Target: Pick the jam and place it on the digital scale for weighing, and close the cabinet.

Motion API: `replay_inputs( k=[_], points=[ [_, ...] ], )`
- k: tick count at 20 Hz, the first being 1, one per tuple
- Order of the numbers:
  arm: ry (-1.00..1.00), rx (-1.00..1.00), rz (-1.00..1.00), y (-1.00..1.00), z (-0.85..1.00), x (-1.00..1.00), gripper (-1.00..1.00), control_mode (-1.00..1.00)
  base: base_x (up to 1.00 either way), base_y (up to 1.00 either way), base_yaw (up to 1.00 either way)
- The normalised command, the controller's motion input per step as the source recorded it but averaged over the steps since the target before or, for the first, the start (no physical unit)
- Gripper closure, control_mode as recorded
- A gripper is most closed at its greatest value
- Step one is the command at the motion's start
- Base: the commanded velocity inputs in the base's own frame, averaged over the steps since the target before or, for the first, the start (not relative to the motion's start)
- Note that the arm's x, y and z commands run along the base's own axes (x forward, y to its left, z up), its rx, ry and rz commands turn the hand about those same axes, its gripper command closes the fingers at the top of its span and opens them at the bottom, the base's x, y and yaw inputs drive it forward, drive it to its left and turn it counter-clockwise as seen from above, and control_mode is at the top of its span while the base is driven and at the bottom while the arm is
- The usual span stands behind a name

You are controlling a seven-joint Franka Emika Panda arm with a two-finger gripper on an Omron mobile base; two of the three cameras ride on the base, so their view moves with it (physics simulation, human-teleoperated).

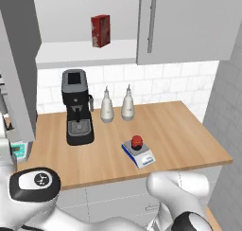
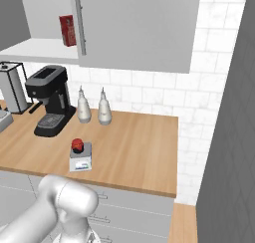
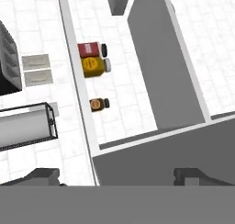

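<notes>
Wood-grain counter [image 1: 189, 130]; glossy red jam [image 1: 136, 141]; matt cabinet [image 1: 189, 26].

Counter layout around the black coffee machine [image 1: 76, 105]

The small round red jam jar [image 1: 136, 140] sits on the flat blue-and-white digital scale [image 1: 138, 154], which lies on the wooden counter [image 1: 189, 135] in front and to the right of the coffee machine. Two white pear-shaped bottles [image 1: 107, 106] stand side by side just right of the machine, against the tiled wall. Above it, a tall red carton [image 1: 100, 30] stands on the shelf of the open light-grey wall cabinet [image 1: 184, 24], left of its shut door
</notes>
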Motion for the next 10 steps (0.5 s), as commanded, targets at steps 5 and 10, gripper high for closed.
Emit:
replay_inputs(
  k=[5, 10],
  points=[
    [-0.05, 0.0, -0.21, -0.06, 0.07, 0.15, -1.0, -1.0, 0.0, 0.0, 0.0],
    [-0.05, 0.01, -0.21, -0.51, 0.19, 0.14, -1.0, -1.0, 0.0, 0.0, 0.0]
  ],
)
